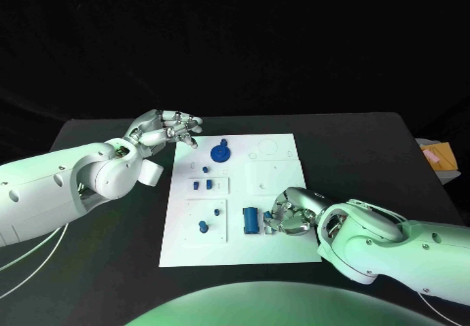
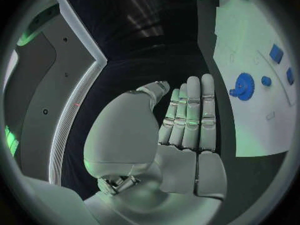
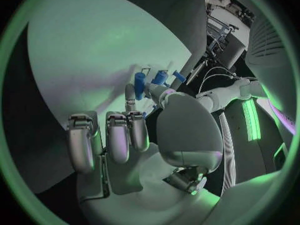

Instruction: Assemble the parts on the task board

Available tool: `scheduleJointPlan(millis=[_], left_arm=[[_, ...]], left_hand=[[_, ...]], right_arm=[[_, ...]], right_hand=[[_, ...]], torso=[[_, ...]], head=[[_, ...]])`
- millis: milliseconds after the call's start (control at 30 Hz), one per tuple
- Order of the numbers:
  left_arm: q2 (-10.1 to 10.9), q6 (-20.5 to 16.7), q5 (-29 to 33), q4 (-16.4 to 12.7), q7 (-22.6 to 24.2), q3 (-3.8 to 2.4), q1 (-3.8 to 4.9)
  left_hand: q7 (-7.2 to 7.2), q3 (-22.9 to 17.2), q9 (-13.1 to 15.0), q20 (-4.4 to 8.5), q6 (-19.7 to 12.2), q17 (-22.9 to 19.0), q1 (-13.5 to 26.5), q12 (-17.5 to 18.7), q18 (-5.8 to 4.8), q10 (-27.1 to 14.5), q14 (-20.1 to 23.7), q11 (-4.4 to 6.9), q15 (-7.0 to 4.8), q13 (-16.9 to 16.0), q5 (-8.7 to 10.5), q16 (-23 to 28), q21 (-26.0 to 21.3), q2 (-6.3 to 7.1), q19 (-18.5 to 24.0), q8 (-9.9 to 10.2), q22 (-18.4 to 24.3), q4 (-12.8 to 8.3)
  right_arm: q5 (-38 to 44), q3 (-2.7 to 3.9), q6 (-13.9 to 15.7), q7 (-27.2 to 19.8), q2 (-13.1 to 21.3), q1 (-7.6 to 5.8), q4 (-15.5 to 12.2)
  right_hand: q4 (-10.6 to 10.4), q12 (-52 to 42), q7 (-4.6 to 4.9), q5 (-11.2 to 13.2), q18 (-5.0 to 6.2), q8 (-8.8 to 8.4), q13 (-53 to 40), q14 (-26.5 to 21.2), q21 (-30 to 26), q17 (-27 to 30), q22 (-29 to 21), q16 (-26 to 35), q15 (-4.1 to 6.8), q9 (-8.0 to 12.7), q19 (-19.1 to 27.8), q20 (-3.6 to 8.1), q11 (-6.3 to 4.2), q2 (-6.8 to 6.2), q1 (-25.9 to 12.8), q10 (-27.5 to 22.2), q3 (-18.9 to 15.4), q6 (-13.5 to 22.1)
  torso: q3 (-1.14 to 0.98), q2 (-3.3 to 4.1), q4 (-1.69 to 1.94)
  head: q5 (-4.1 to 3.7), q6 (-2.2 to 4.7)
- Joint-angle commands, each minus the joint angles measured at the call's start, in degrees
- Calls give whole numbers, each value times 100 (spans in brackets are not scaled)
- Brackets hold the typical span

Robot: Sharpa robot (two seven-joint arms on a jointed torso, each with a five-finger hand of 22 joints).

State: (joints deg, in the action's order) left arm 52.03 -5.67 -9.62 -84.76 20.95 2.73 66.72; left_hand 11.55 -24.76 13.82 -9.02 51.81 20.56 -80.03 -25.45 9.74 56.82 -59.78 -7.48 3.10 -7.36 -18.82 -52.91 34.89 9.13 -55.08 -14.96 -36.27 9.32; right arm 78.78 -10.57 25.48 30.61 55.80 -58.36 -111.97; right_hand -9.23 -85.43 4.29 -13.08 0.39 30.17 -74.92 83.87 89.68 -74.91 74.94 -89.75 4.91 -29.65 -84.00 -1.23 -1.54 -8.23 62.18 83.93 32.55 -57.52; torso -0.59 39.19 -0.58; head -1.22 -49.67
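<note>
The white task board [image 1: 269, 170] lies in the middle of the black table. A blue gear [image 1: 221, 153] sits near its far left corner, also seen in the left wrist view as the gear [image 2: 242, 87]. Several small blue parts [image 1: 203, 183] stand in the board's left half. A ribbed blue cylinder [image 1: 250, 219] lies near the front. My right hand [image 1: 291, 212] hovers above the board just right of that cylinder, thumb and a fingertip closed around a small blue part [image 1: 266, 217]. My left hand [image 1: 166, 129] hovers above the board's far left corner, fingers extended, holding nothing.
A tan object [image 1: 438, 155] lies at the table's right edge. Thin cables [image 1: 29, 261] hang beside my left arm at the front left. The board's far right corner has only shallow sockets.
</note>
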Motion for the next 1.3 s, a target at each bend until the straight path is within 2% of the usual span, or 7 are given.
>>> scheduleJointPlan(millis=[33, 200, 300, 1133, 1300], left_arm=[[-7, 92, 19, -13, 16, -3, 2], [-1, 98, 19, -12, 6, -3, 2], [2, 99, 18, -13, 5, -3, 2], [11, 100, 14, -13, 2, -3, 3], [11, 100, 13, -12, 2, -3, 3]], left_hand=[[7, -5, 5, 20, -24, 8, -47, 3, 64, -25, 4, 6, 24, -8, -37, 26, 39, -30, -1, 36, -5, -13], [9, -8, 5, 19, -24, 8, -42, 4, 63, -25, 5, 4, 26, -8, -37, 28, 42, -33, 1, 37, -9, -13], [9, -8, 5, 19, -24, 8, -42, 4, 63, -25, 5, 4, 26, -8, -37, 28, 42, -33, 1, 37, -9, -13], [10, -14, 6, 19, -25, 9, -35, 4, 61, -27, 6, 2, 28, -9, -37, 31, 46, -35, 5, 39, -15, -15], [10, -14, 6, 19, -25, 9, -35, 4, 61, -27, 6, 2, 28, -9, -37, 31, 46, -35, 5, 39, -15, -15]], right_arm=[[59, -21, -150, 1, -31, 30, -23], [62, -21, -110, -17, -32, 30, -29], [64, -20, -119, -21, -29, 30, -29], [82, -20, -339, -34, 47, 30, -34], [87, -20, -374, -34, 66, 30, -41]], right_hand=[[-118, -41, -223, -100, -39, 35, -1274, 613, 32, -1509, 1506, -25, 47, -11, -600, 45, -46, -6, -123, 444, -142, -244], [-406, -64, -225, -64, -39, 55, -1290, 613, 32, -1509, 1506, -25, 49, -16, -600, 50, -48, 16, -307, 455, -378, -260], [-546, -67, -232, -249, -39, 67, -1293, 613, 32, -1509, 1506, -25, 54, -19, -600, 55, -54, -12, -345, 457, -549, -265], [-573, -82, -240, -275, -39, 78, -1303, 613, 32, -1509, 1506, -25, 57, -23, -600, 58, -60, -37, -305, 463, -632, -271], [-701, -89, -238, -203, -39, 91, -1308, 613, 32, -1509, 1506, -25, 59, -24, -600, 60, -59, -50, -343, 467, -787, -282]], torso=[[1, 3, 3], [1, 3, 2], [2, 2, -2], [-3, 1, -4], [-3, 0, -6]], head=[[6, -1], [12, 0], [14, -2], [13, -33], [11, -33]])
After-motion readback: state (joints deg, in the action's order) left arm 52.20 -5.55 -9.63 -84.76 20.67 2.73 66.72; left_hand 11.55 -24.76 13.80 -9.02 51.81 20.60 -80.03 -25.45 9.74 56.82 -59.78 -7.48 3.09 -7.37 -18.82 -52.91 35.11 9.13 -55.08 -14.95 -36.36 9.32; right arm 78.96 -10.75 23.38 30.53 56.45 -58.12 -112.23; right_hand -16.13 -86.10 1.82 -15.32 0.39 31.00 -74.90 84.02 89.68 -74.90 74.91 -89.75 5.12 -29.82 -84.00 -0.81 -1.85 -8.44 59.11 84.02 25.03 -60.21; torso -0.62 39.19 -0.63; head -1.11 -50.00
